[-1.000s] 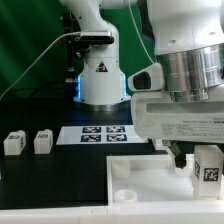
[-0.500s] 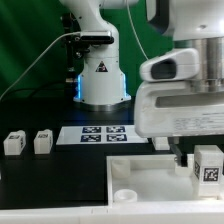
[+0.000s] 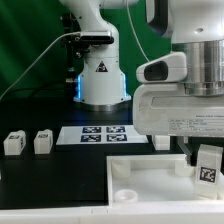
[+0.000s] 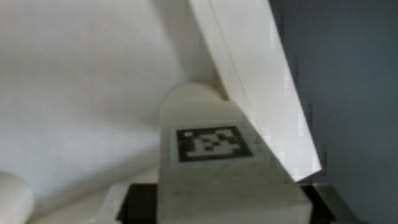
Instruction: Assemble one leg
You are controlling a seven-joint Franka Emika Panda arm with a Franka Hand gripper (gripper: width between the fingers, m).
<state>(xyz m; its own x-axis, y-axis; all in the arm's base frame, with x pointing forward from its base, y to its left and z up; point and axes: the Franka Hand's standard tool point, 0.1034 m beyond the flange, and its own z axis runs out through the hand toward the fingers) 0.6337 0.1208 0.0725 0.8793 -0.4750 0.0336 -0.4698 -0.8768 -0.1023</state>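
My gripper (image 3: 207, 172) is shut on a leg (image 3: 208, 170), a small white peg with a black-and-white tag, and holds it in the right side of the large white tray (image 3: 150, 172). In the wrist view the leg (image 4: 217, 150) sits between my dark fingers (image 4: 143, 203), its far end close to the tray's raised rim (image 4: 249, 70) near a corner. Two more legs, one (image 3: 14, 143) beside the other (image 3: 42, 142), stand on the black table at the exterior view's left. A round socket (image 3: 128, 195) shows at the tray's near left corner.
The marker board (image 3: 98, 134) lies flat behind the tray. The arm's white base (image 3: 102, 75) stands behind it, against a green backdrop. A small white piece (image 3: 161, 143) lies just beyond the tray's back edge.
My gripper has moved slightly to the exterior view's right and up, closer to the tray's right edge, and has closed on the leg. The two loose legs have not moved.
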